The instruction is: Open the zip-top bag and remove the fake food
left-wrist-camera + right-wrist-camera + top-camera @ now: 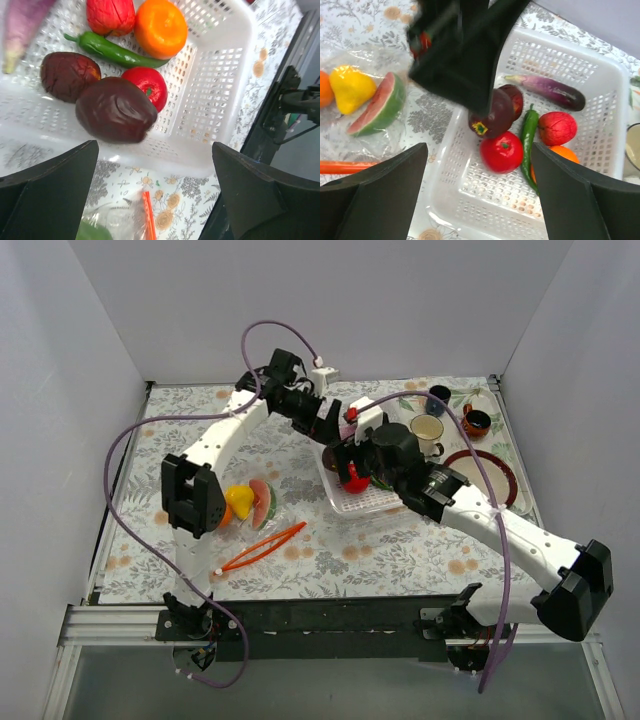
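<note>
Left tool (155,146) and right tool (479,147) hang jaws apart over the basket (220,65) of fake food (161,27), while the zip-top bag (350,142) beside it on the tabletop (400,550) holds pear (351,86) and watermelon slice (375,105), so emptying seems midway, next reaching into its mouth.

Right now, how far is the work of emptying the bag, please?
Done: the zip-top bag looks open, and an eggplant, a tomato, a green pepper and an orange lie in the white basket. In hand: nothing; the left gripper and the right gripper are open above the basket. Left: a yellow pear and a watermelon slice are inside the bag.
</note>
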### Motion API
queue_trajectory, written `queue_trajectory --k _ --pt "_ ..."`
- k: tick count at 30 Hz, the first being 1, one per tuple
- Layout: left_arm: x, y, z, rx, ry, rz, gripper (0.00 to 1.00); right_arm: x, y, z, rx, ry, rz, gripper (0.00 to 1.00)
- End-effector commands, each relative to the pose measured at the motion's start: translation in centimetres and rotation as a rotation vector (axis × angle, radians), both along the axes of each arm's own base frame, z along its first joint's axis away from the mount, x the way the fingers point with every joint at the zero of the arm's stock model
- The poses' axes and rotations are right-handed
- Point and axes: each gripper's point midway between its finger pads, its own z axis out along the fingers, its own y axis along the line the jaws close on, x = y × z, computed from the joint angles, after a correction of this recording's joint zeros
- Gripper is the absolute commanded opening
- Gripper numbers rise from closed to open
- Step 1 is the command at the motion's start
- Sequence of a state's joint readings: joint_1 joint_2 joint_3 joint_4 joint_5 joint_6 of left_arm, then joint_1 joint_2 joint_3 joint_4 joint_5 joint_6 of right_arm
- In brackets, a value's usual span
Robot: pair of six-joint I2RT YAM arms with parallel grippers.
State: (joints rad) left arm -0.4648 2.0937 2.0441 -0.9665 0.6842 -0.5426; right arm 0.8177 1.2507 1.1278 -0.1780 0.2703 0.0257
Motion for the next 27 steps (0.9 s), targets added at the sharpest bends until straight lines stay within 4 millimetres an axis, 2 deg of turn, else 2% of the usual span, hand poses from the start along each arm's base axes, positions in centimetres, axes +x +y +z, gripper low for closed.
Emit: queue_trajectory --k 1,2,3,4,5,6,7,8,9,10,11,13,15,18,21,27 --pt "0.7 6.5 10.3 -0.127 -0.179 0.129 0.98 -1.3 1.9 1.0 -0.013 -0.073 -0.012 0.79" --pt "1.0 8.1 10.0 -0.129 -0.179 0.157 0.98 -1.8 2.4 0.9 -0.017 -0.077 -0.008 0.46" --pt "2.6 11.7 9.9 -0.132 -0.203 0.233 0.98 -2.9 3.7 0.4 -0.014 -0.066 0.020 0.32" --pt "1.9 13.7 8.7 -0.131 -0.180 0.259 0.98 -3.5 4.4 0.1 -0.014 -0.057 0.032 0.20" --pt "2.1 15.5 8.0 -0.134 -0.175 0.286 0.98 -4.1 5.1 -0.3 -0.014 -0.046 0.049 0.07" --pt "2.6 18.9 7.2 -0.127 -0.161 0.357 0.96 -5.2 6.5 -1.3 -0.015 -0.019 0.079 0.01" --pt "2.0 21.2 5.1 -0.122 -0.099 0.405 0.86 -5.9 7.3 -2.0 -0.020 -0.003 0.099 0.01" --pt "1.4 23.5 4.2 -0.125 -0.080 0.423 0.78 -6.6 8.1 -2.4 -0.021 0.011 0.126 0.01" --pt "0.9 24.5 3.3 -0.124 -0.055 0.434 0.62 -7.7 9.6 -3.8 -0.041 0.030 0.161 0.01" --pt "0.5 25.5 2.4 -0.119 -0.035 0.452 0.50 -8.3 10.3 -4.3 -0.040 0.043 0.169 0.01" --pt "-0.5 25.9 0.7 -0.130 -0.001 0.446 0.26 -8.8 11.0 -5.0 -0.047 0.055 0.187 0.01" --pt "-1.6 27.5 -1.0 -0.121 0.044 0.477 0.02 -10.1 12.9 -6.9 -0.078 0.087 0.229 0.01" --pt "-2.8 28.4 -3.5 -0.108 0.101 0.488 0.00 -11.1 14.3 -8.6 -0.113 0.109 0.261 0.01" --pt "-4.0 29.3 -5.9 -0.098 0.159 0.501 0.00 -12.7 16.5 -9.4 -0.097 0.139 0.329 0.01" --pt "-4.6 29.8 -7.3 -0.073 0.172 0.505 0.00 -13.6 17.7 -10.6 -0.093 0.166 0.372 0.01" --pt "-5.8 30.3 -8.3 -0.012 0.144 0.497 0.00 -15.8 19.0 -14.0 -0.104 0.251 0.478 0.01"
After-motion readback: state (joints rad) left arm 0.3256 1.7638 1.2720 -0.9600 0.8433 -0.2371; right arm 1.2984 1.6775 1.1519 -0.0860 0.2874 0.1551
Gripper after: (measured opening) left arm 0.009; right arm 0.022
